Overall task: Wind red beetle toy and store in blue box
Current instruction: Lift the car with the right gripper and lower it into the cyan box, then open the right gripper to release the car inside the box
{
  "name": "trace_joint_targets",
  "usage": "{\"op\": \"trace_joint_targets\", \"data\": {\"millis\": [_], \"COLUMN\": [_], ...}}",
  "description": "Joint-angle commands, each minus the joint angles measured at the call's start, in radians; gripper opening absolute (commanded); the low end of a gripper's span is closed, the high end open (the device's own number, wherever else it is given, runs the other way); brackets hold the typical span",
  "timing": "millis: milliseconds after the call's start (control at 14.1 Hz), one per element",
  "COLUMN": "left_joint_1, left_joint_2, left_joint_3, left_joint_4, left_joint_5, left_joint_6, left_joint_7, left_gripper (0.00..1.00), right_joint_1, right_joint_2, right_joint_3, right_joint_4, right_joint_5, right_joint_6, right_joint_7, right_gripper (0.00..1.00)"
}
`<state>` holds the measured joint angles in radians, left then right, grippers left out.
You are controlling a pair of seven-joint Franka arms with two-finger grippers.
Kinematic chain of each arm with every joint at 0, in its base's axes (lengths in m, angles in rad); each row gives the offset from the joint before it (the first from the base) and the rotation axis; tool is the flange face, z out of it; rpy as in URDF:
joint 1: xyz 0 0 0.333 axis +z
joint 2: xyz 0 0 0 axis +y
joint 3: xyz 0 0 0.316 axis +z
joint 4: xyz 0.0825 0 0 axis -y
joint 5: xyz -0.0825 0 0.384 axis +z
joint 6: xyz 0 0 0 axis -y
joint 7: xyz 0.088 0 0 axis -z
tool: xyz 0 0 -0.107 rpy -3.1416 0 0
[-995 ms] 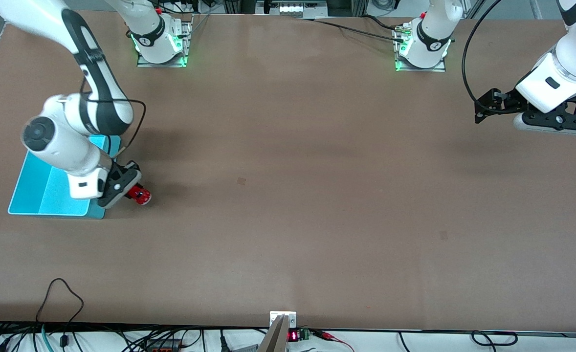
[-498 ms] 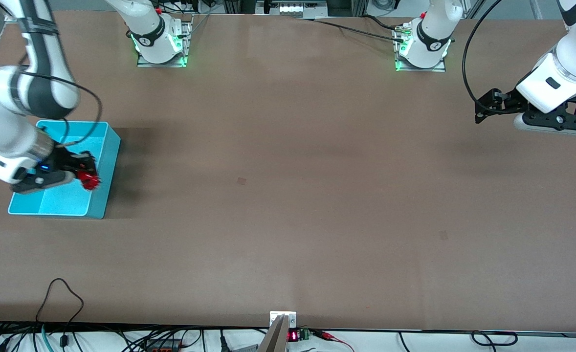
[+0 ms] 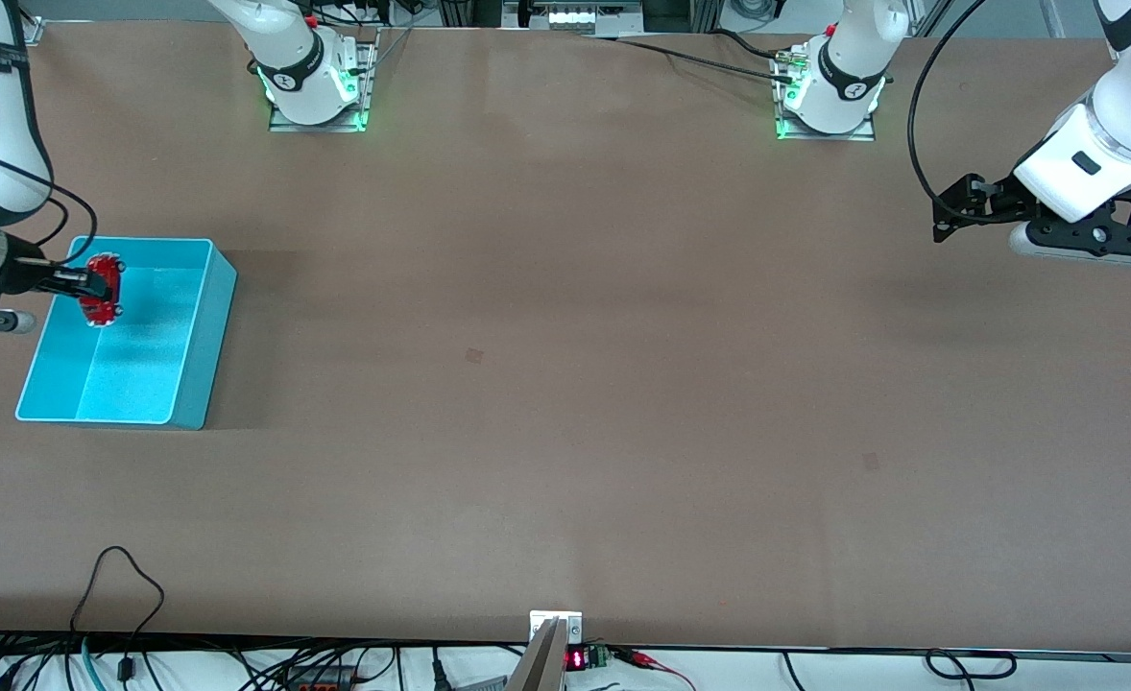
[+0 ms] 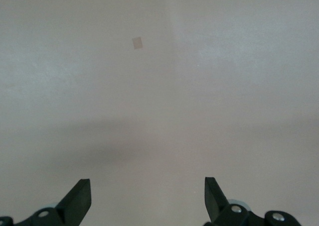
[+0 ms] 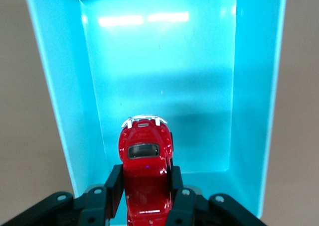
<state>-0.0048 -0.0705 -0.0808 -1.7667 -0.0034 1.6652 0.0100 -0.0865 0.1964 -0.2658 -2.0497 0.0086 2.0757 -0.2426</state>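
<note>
Right gripper (image 3: pixel 85 285) with beetle (image 3: pixel 102 290): moved from table beside box (image 3: pixel 203 326) to above box interior.

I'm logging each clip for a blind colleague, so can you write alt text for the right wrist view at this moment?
The right gripper is shut on a red toy car, holding it over the open inside of a blue box. The car's rounded body points into the box, whose floor below it is bare. Brown table shows along both outer walls of the box.
</note>
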Motion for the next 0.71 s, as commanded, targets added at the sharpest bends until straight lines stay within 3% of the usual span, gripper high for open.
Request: {"op": "trace_joint_targets", "data": {"millis": [0,284,640], "left_joint_1": [0.0,0.0,0.0], "left_joint_2": [0.004,0.004,0.004], "left_joint_3": [0.003,0.004,0.003], "left_joint_4": [0.016,0.016,0.015], "left_joint_5": [-0.01,-0.01,-0.01], "left_joint_6": [-0.018,-0.018,-0.018], "left_joint_7": [0.004,0.002,0.002], "left_gripper": [1.0,1.0,1.0], "right_joint_1": [-0.002,-0.019,-0.021], "right_joint_2": [0.04,0.097,0.129], "right_joint_3": [-0.012,-0.03,-0.03], "right_joint_4": [-0.017,-0.081,-0.124], "right_joint_5": [-0.001,-0.019,-0.019], "right_joint_6": [0.036,0.196,0.24], "right_joint_7": [0.042,-0.013,-0.003], "right_gripper": [0.01,0.01,0.01]}}
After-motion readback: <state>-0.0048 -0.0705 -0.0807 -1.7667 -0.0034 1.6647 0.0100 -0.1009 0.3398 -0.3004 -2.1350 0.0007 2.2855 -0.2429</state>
